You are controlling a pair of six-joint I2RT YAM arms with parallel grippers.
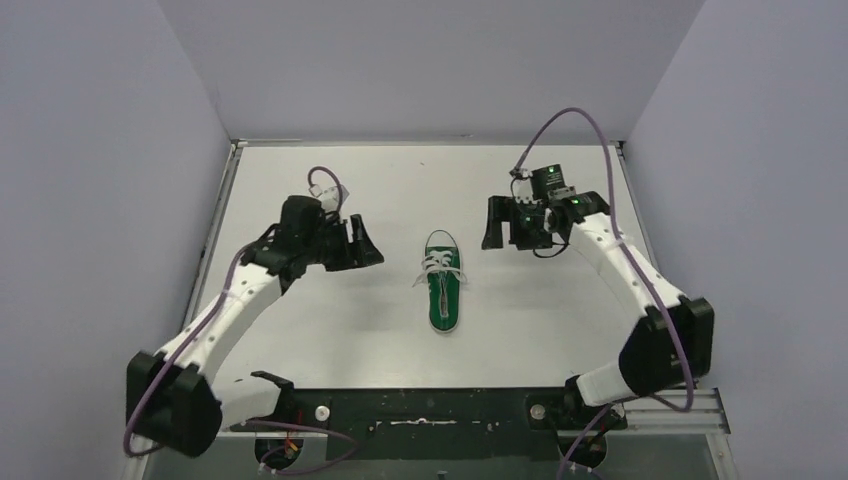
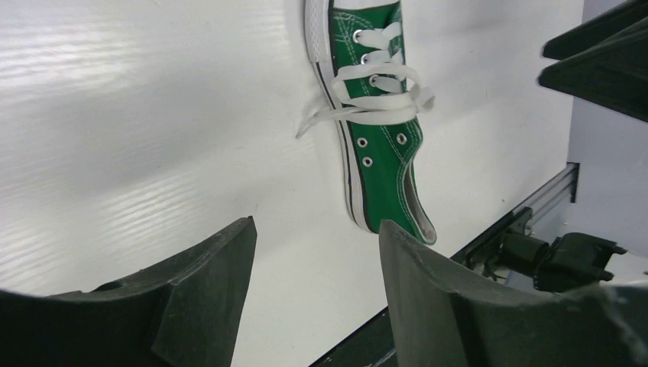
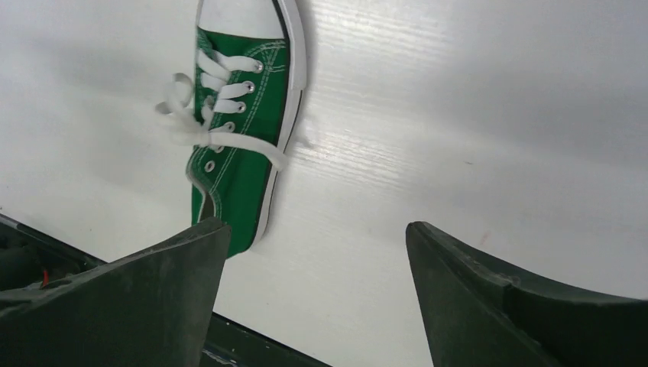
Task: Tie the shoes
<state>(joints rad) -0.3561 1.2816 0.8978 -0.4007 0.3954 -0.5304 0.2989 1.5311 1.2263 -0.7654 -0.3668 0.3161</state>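
Sneaker [image 1: 441, 292], green canvas w/ white laces [image 2: 378, 99], btwn left tool [image 2: 317, 225], right tool [image 3: 317, 229], both apart.

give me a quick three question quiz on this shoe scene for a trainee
1. True or false: the left claw holds the sneaker.
2. The sneaker's toe points toward which edge of the table? A near B far C left
3. Fill in: the right claw stands ___ and empty.

Key: 1 false, it is open beside the sneaker. 2 B. 3 open.
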